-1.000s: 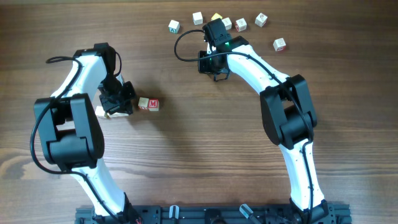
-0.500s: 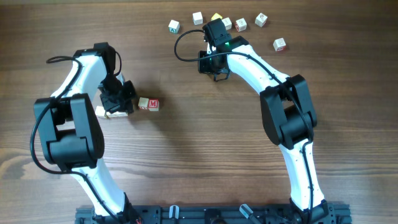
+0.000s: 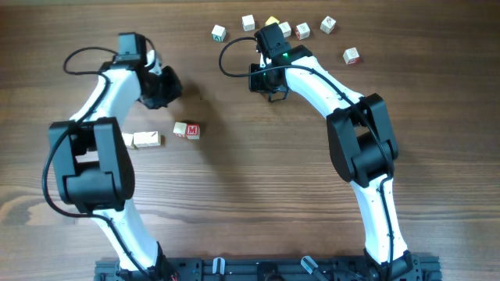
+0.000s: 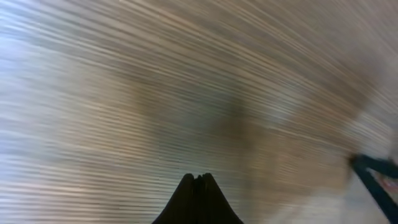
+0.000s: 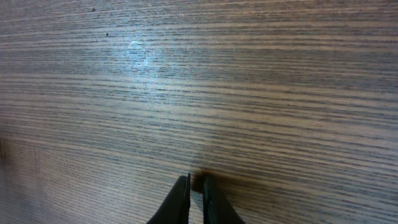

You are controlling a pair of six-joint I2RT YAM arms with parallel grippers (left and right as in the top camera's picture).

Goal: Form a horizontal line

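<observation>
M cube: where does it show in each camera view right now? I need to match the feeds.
Overhead: the M cube lies left of centre, about mid-height, on the table.
Left wrist: not in it; blurred wood and a dark object at the right edge show.
Right wrist: not in it; only bare wood shows.
Shared landmark: the table's brown wood grain appears in all three views.

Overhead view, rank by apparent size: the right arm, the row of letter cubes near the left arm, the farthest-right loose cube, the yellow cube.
1. right arm
2. row of letter cubes
3. farthest-right loose cube
Unranked: yellow cube, partly hidden behind the right arm; likely about the same as the loose cube.
</observation>
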